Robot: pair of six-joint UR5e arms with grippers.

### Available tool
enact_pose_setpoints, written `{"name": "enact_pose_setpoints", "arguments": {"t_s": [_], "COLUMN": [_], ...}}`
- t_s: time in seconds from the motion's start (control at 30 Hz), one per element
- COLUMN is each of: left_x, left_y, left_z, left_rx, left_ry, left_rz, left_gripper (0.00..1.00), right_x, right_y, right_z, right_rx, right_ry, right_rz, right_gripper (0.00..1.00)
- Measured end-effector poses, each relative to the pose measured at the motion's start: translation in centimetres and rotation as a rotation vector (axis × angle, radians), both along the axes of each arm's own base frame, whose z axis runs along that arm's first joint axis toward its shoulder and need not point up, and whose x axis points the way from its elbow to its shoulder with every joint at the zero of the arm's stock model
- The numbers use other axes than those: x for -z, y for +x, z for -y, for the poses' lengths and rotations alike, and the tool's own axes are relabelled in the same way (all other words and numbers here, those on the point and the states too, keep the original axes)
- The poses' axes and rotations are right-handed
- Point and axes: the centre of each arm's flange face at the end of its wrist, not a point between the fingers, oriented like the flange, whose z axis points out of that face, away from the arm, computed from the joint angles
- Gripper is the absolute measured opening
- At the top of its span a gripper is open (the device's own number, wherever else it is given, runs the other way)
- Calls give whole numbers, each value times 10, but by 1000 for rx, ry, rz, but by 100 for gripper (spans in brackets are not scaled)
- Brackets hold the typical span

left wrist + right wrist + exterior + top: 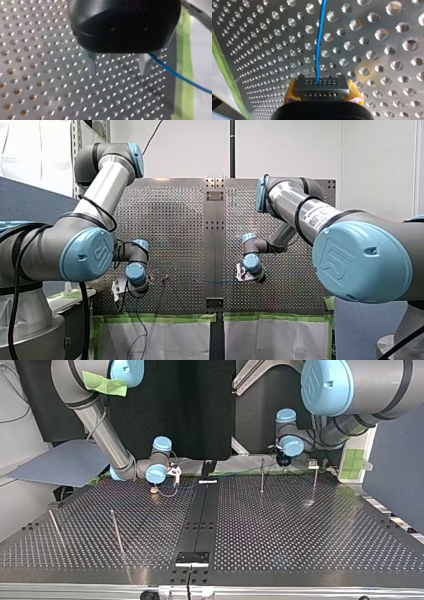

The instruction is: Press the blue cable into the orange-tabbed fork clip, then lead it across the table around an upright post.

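Note:
The blue cable (319,47) runs away over the perforated table from my right gripper (322,86), whose yellow pads stand wide apart. In the front view the cable (222,281) stretches from that gripper (244,274) toward the table's middle. A small orange-tabbed clip (155,491) sits on the table just below my right gripper (173,473) at the top view's left. My left gripper (117,72) hangs open over bare holes. The cable (175,75) passes outside one of its fingers (144,63), with nothing between them.
Thin upright posts stand on the table: two near my left gripper (262,476) (315,482), two toward the near left of the top view (116,530) (55,527). A dark centre strip (202,515) splits the table. Green tape (183,62) lines the edge.

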Motion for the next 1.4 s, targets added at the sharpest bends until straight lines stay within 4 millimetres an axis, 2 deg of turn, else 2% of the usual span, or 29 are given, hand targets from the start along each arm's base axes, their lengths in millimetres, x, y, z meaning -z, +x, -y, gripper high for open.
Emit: {"name": "enact_pose_setpoints", "arguments": {"t_s": [0.47, 1.0, 1.17, 1.4], "left_x": [1, 4, 4, 3], "left_y": [1, -1, -1, 2], "left_z": [15, 5, 4, 3], "left_rx": [84, 107, 104, 99], "left_ry": [-116, -183, -182, -177], "left_rz": [60, 76, 79, 98], "left_gripper": [82, 82, 82, 82], "right_x": [-1, -2, -12, -45], "right_y": [1, 1, 5, 16], "right_z": [-4, -6, -6, -12], "right_rx": [-4, -7, -13, -30], "right_ry": [19, 31, 19, -15], "right_rz": [-12, -19, -14, -2], "right_gripper": [0, 0, 0, 0]}}
